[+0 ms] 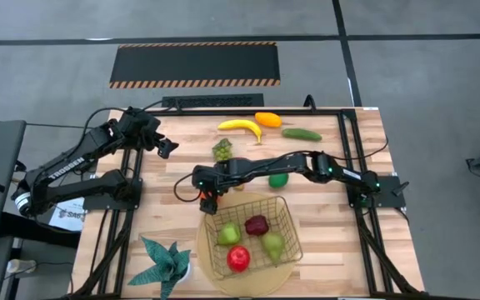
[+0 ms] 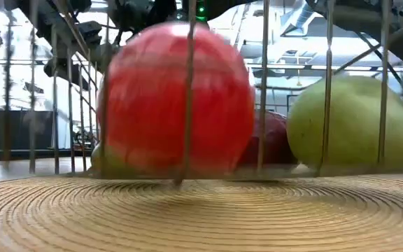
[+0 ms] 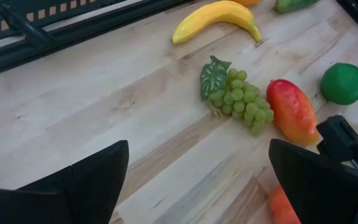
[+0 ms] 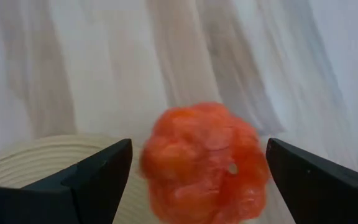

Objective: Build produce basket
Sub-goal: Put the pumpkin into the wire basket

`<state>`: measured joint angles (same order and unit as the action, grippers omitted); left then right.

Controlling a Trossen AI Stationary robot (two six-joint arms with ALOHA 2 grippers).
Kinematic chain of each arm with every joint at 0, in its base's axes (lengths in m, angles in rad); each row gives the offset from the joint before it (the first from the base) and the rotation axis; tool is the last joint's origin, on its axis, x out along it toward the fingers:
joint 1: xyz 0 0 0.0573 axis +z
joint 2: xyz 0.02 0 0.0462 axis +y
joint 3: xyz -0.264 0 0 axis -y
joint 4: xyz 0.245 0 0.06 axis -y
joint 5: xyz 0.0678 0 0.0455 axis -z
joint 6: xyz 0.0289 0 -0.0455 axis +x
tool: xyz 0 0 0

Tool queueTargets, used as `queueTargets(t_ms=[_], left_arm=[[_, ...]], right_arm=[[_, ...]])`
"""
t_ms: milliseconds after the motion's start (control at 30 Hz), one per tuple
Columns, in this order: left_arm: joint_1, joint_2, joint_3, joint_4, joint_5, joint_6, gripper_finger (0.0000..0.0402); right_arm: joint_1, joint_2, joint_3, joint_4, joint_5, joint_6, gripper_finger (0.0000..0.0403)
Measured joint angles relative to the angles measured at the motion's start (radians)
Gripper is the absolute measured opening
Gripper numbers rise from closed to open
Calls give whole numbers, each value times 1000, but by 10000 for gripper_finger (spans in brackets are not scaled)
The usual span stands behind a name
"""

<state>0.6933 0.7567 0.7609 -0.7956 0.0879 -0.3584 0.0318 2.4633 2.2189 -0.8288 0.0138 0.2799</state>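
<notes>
right wrist view: right gripper [image 4: 197, 180] hangs wide open over the tomato [image 4: 204, 163] beside the basket [image 1: 252, 233]; next, close and lift. left gripper [image 3: 197, 186] open, empty.

A pale wooden counter [image 1: 182, 167] stands on a grey concrete floor [image 1: 423, 75] crossed by dark seams. Beyond the counter's far edge lies a black floor mat [image 1: 194, 63] with yellow-and-black hazard stripes along its long sides. Level across the counter, bright windows [image 2: 19, 77] and ceiling ducting [image 2: 306, 17] show.
</notes>
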Motion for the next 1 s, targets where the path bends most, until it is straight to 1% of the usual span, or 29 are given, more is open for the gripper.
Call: queueTargets(t_ms=[167, 400, 533, 633, 733, 833, 933, 1000], left_arm=[[0, 0, 0, 0, 0, -1, 374], [0, 0, 0, 0, -3, -1, 374], [0, 0, 0, 0, -3, -2, 374], [0, 0, 0, 0, -6, -2, 374], [0, 1, 0, 0, -15, -2, 374], [0, 1, 0, 0, -18, -3, 374], [0, 1, 0, 0, -21, -4, 374], [0, 1, 0, 0, -21, -5, 374]], right_arm=[[-11, 0, 46, -45, -1, 23, 388], [-17, -6, 136, -43, 13, 38, 388], [-32, -43, 129, -154, 89, 144, 388], [-52, -58, 136, -240, 98, 229, 388], [-49, -53, 134, -287, 99, 335, 388], [-25, -51, 132, -278, 93, 413, 388], [3, -52, 113, -224, 97, 458, 388], [19, -50, 112, -221, 123, 476, 388]])
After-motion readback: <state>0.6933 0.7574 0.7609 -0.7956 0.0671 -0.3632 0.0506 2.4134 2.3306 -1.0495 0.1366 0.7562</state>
